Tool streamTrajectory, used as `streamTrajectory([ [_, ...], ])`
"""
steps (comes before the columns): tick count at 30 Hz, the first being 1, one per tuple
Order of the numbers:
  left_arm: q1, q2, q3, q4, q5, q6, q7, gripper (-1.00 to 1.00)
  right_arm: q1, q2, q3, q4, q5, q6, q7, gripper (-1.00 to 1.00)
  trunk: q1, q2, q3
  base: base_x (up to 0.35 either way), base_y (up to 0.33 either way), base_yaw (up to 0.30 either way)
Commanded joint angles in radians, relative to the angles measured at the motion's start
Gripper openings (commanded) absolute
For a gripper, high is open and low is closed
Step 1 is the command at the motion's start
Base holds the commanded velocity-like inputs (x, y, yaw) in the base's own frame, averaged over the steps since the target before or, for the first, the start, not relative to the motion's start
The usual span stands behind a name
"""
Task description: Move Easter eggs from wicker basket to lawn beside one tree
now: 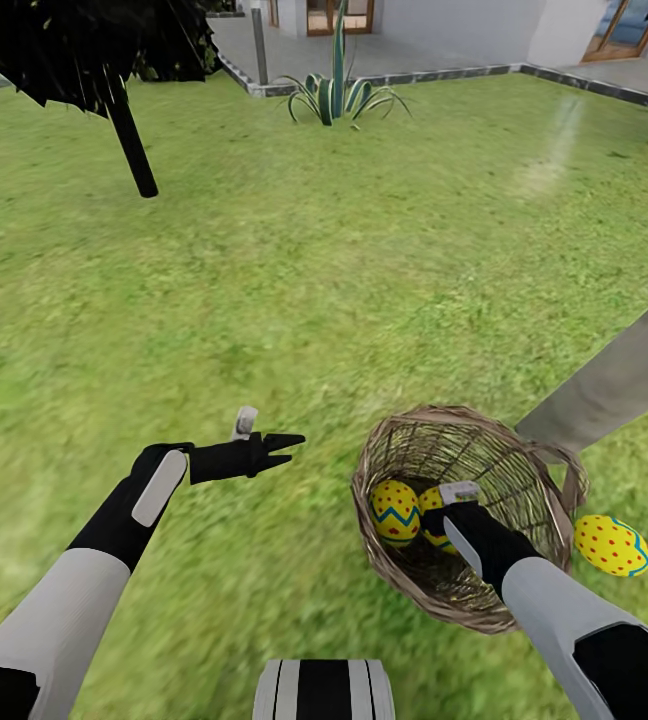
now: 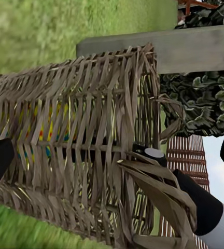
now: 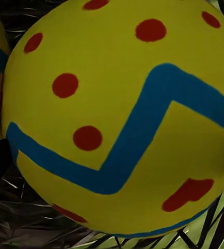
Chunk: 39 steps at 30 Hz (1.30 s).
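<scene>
Right gripper deep in wicker basket — against an egg, grip unclear.

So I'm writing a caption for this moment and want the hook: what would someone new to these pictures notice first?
Probably the brown wicker basket standing upright on the lawn, two dotted yellow eggs inside it, with the right arm reaching into its mouth. A third egg lies on the grass beside it, by a pale slanting tree trunk. The right wrist view is a bold close-up of an egg with its blue zigzag.
</scene>
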Motion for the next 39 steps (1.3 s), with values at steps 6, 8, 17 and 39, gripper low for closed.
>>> streamTrajectory([
  [6, -0.001, 0.001, -0.002, 0.001, 0.001, 0.003, -0.002, 1.00, 0.001, -0.001, 0.006, 0.045, -0.038, -0.001, 0.000, 1.00, 0.001, 0.000, -0.001, 0.000, 0.000, 0.000],
  [8, -0.001, 0.000, -0.002, 0.001, 0.001, 0.003, -0.002, 1.00, 0.001, -0.001, 0.006, 0.045, -0.038, -0.001, 0.000, 1.00, 0.001, 0.000, -0.001, 0.000, 0.000, 0.000],
  [17, -0.001, 0.000, -0.002, 0.001, 0.001, 0.003, -0.002, 1.00, 0.001, -0.002, 0.004, 0.045, -0.042, -0.001, 0.001, 1.00, 0.001, 0.000, -0.001, 0.000, 0.000, 0.000],
  [39, -0.001, 0.001, -0.002, 0.001, 0.001, 0.002, -0.002, 1.00, 0.001, -0.003, 0.003, 0.045, -0.043, 0.001, 0.003, -1.00, 0.002, 0.000, -0.012, 0.000, 0.000, 0.000],
])
